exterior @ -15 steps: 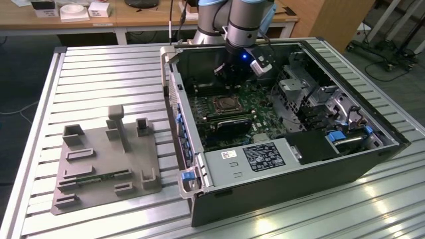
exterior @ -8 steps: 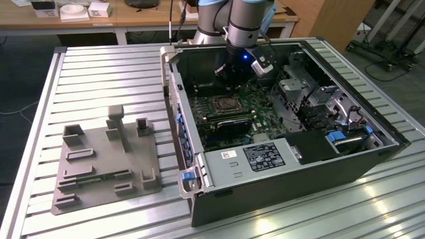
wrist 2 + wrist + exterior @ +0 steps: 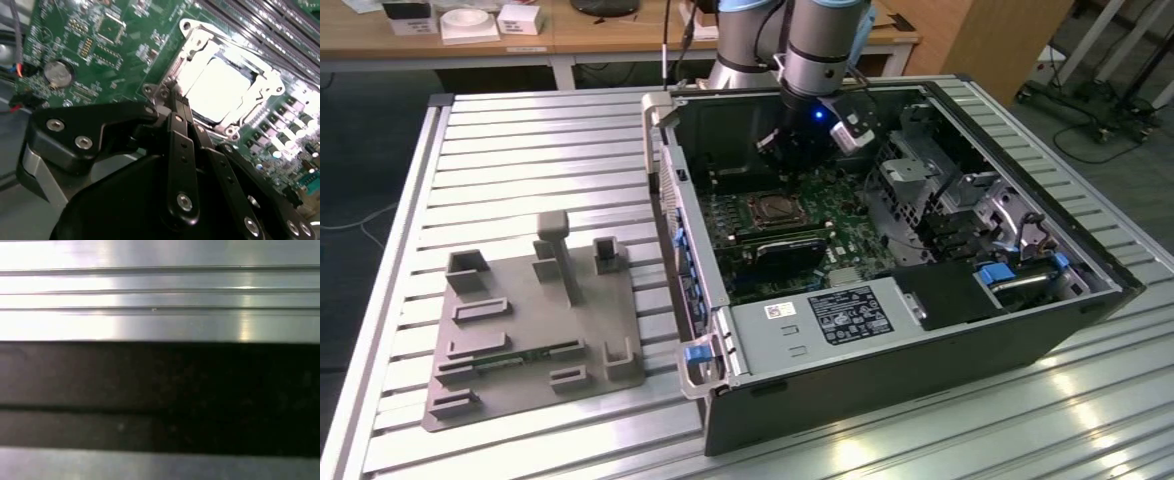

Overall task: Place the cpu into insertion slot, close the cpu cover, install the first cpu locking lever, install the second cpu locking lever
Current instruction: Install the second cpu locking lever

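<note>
I have the gripper [image 3: 170, 97] down inside the open computer case [image 3: 894, 370], low over the green circuit board [image 3: 120, 45]. In the second wrist view its two black fingers [image 3: 181, 150] lie pressed flat against each other, clenched with nothing between them, and their tips sit right at the corner of the insertion slot [image 3: 187, 55]. The cpu [image 3: 220, 85] is already seated there: its pale metal top shows bright through the window of the cpu cover [image 3: 260, 82], which looks to be lying down flat around the chip, though glare keeps me from being sure it is fully latched. The relation I am steering by is this: the chip and its frame lie just beyond the fingertips, along the line the fingers point, so the tips are touching or nearly touching the socket's near edge rather than hanging over its middle. In the exterior view the socket [image 3: 778, 211] sits just below the arm's wrist, with the long black memory slots [image 3: 260, 20] on its near side.
</note>
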`<state>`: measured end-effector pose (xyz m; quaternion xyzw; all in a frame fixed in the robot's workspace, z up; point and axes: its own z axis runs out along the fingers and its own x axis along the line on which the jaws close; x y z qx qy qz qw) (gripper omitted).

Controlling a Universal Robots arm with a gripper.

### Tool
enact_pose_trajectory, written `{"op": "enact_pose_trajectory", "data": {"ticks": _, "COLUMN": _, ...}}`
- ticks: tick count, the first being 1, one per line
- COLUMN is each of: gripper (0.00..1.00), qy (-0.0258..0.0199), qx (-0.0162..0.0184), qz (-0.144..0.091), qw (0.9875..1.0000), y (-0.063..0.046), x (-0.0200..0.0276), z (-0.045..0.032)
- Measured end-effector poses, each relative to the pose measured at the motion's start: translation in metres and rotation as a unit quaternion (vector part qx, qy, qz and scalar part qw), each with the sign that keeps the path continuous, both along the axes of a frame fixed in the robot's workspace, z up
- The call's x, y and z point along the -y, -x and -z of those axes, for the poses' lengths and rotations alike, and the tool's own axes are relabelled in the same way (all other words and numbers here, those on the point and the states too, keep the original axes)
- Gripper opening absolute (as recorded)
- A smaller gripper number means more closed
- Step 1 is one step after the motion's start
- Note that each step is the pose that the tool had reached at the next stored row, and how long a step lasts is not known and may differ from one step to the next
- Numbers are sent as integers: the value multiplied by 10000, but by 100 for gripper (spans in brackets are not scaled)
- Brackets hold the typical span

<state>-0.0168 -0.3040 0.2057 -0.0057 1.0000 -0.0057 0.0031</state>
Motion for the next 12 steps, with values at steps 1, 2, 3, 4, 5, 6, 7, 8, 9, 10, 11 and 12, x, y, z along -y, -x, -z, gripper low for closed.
{"op": "enact_pose_trajectory", "data": {"ticks": 1, "gripper": 10, "qy": 0, "qx": 0, "qz": 0, "qw": 10000, "y": -2, "x": 0, "z": 0}}
{"op": "enact_pose_trajectory", "data": {"ticks": 2, "gripper": 10, "qy": 0, "qx": -1, "qz": 1, "qw": 10000, "y": -2, "x": 0, "z": 0}}
{"op": "enact_pose_trajectory", "data": {"ticks": 3, "gripper": 10, "qy": 0, "qx": -1, "qz": 1, "qw": 10000, "y": -2, "x": 0, "z": 0}}
{"op": "enact_pose_trajectory", "data": {"ticks": 4, "gripper": 10, "qy": 0, "qx": 0, "qz": 1, "qw": 10000, "y": -2, "x": 0, "z": 0}}
{"op": "enact_pose_trajectory", "data": {"ticks": 5, "gripper": 10, "qy": 0, "qx": -1, "qz": 1, "qw": 10000, "y": -2, "x": 0, "z": 0}}
{"op": "enact_pose_trajectory", "data": {"ticks": 6, "gripper": 10, "qy": 0, "qx": -1, "qz": 1, "qw": 10000, "y": -2, "x": 0, "z": 0}}
{"op": "enact_pose_trajectory", "data": {"ticks": 7, "gripper": 10, "qy": 0, "qx": 0, "qz": 1, "qw": 10000, "y": -2, "x": 0, "z": 0}}
{"op": "enact_pose_trajectory", "data": {"ticks": 8, "gripper": 10, "qy": 1, "qx": -1, "qz": 1, "qw": 10000, "y": -2, "x": 0, "z": -1}}
{"op": "enact_pose_trajectory", "data": {"ticks": 9, "gripper": 10, "qy": 3, "qx": -2, "qz": 1, "qw": 10000, "y": -2, "x": 1, "z": -3}}
{"op": "enact_pose_trajectory", "data": {"ticks": 10, "gripper": 10, "qy": 7, "qx": -3, "qz": 1, "qw": 10000, "y": -2, "x": 3, "z": -8}}
{"op": "enact_pose_trajectory", "data": {"ticks": 11, "gripper": 10, "qy": 10, "qx": -4, "qz": 1, "qw": 10000, "y": -3, "x": 5, "z": -19}}
{"op": "enact_pose_trajectory", "data": {"ticks": 12, "gripper": 10, "qy": 13, "qx": -4, "qz": 1, "qw": 10000, "y": -3, "x": 7, "z": -33}}
